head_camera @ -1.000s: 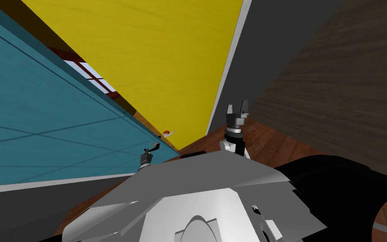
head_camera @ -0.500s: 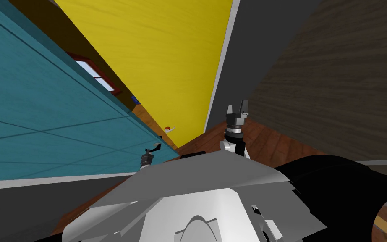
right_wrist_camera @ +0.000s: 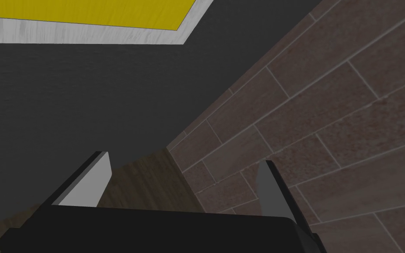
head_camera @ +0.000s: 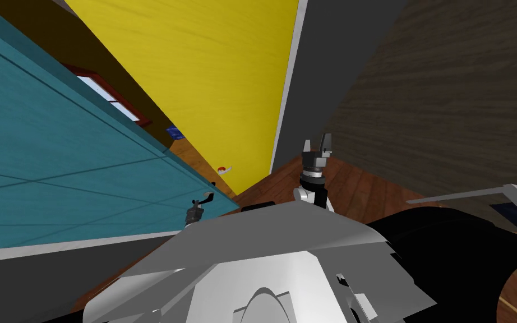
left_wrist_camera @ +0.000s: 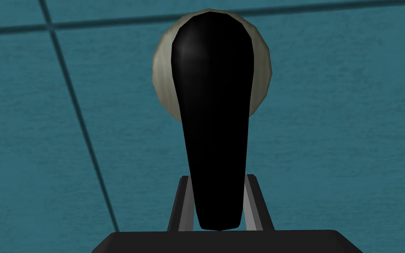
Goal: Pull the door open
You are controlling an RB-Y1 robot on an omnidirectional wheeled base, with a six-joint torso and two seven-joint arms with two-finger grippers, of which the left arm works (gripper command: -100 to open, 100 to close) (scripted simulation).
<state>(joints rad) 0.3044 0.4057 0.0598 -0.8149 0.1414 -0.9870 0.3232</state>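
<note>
Large teal door (head_camera: pixel 55 168) w/ thin dark panel lines, swung off its frame at an angle. Past door's free edge, tall yellow panel (head_camera: pixel 207 67); farther from door, dark grey wall (head_camera: pixel 330 73). Between door's edge and yellow panel, wedge-shaped gap showing red-framed window (head_camera: pixel 109 100) and wood floor (head_camera: pixel 187 148) behind door.

Well apart from door, right pincer (head_camera: pixel 317 144) raised in front of grey wall, fingers (right_wrist_camera: pixel 87 180) wide, holding nothing. At door's face, near its free edge, left pincer (left_wrist_camera: pixel 218 189) clamped narrow on tip of black lever handle (left_wrist_camera: pixel 215 110), one finger pressing each side. Behind handle's root, pale round rose plate (left_wrist_camera: pixel 261 74) flat on door.

Judged progress: grasp done, door partway open, gap enough to see thru but prob. not to pass. Left to do: more pull along door's arc w/ grip kept on lever, until opening wide.
</note>
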